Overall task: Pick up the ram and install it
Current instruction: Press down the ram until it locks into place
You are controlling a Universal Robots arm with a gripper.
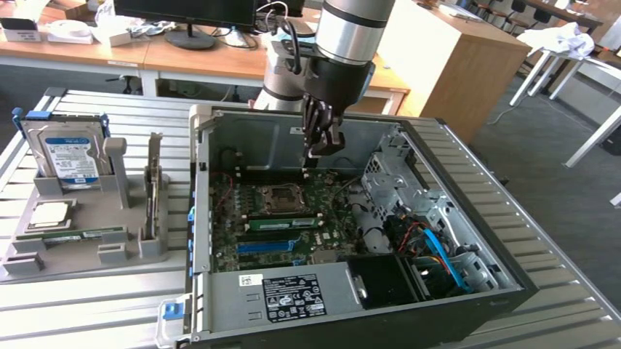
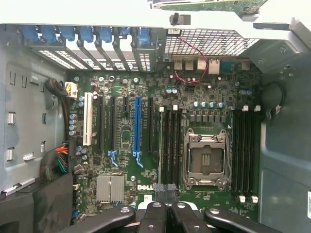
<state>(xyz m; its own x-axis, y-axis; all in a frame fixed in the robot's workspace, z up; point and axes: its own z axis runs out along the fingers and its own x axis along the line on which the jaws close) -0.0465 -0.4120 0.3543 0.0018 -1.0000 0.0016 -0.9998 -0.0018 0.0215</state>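
Wooden desks and a monitor stand behind a slatted metal counter [image 1: 87, 305]. In the exterior view a grey holder [image 1: 78, 262] sits at the case's 9 o'clock. It carries an upright hard drive [image 1: 63, 156], and the ram [image 1: 73, 235] lies flat in the holder at the drive's 6 o'clock, well apart from the gripper. At the ram's 2 o'clock an expansion card [image 1: 153, 185] stands on edge in its own bracket. Next comes the open computer case [image 1: 505, 283], lying on its side with the motherboard [image 1: 243, 240] facing up. A second green memory stick [image 1: 281, 222] stands in a slot at 6 o'clock of the empty processor socket [image 1: 276, 196], with a blue slot [image 1: 267, 247] just beyond it at 6 o'clock. The gripper [image 1: 321, 149] hangs inside the case at about 1 o'clock of the socket, above the board and touching nothing. In the wrist view the gripper [image 2: 167, 191] has its jaws pressed together, with nothing visible between them, over the dark memory slots beside the socket [image 2: 204, 160].
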